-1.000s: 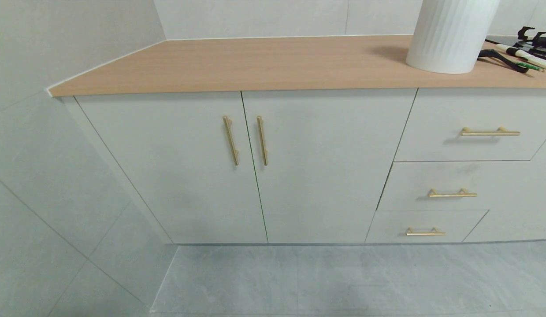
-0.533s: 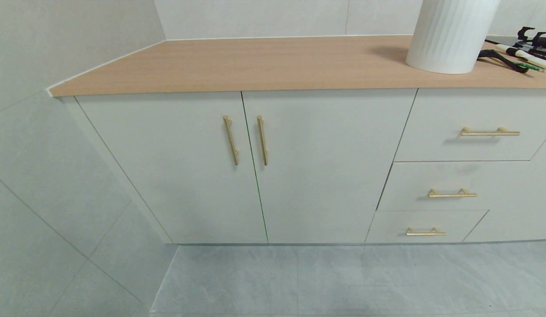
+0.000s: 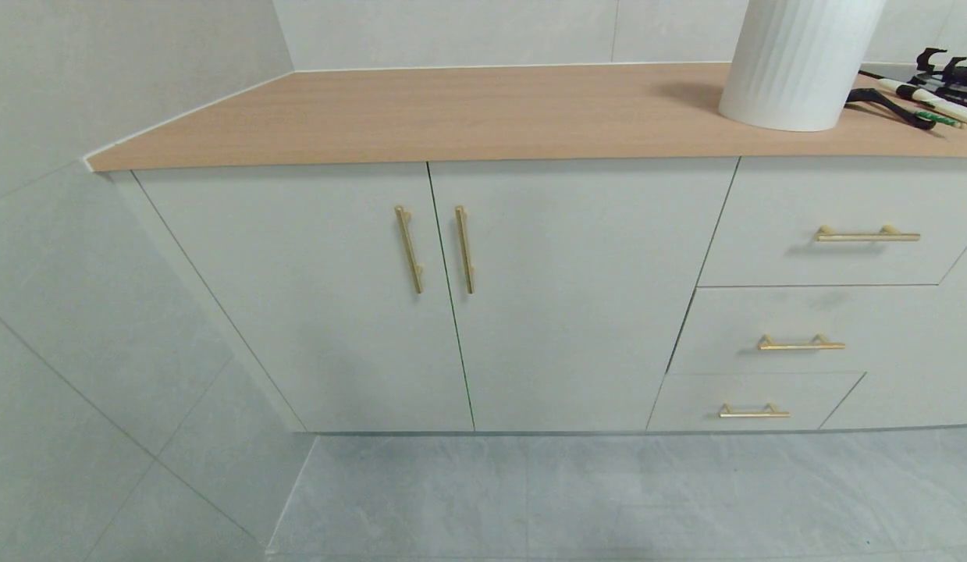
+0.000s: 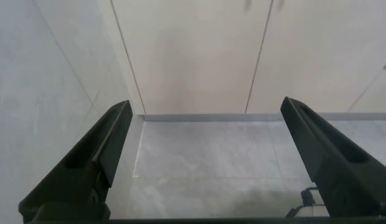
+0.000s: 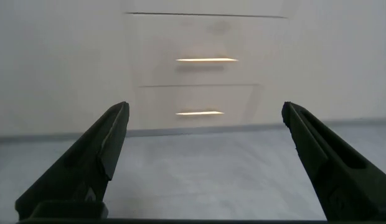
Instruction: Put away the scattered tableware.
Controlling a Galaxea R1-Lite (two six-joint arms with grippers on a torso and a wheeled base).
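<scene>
Crops the white ribbed container at the head view's upper edge, hiding its top. Cuts the dark-handled utensils beside it at the right edge; too small and bunched to tell their kinds. Runs the countertop and top drawer off that same edge. Blurs the drawer handles in the right wrist view. Crops the finger bases of left gripper and right gripper at the frame edge.
</scene>
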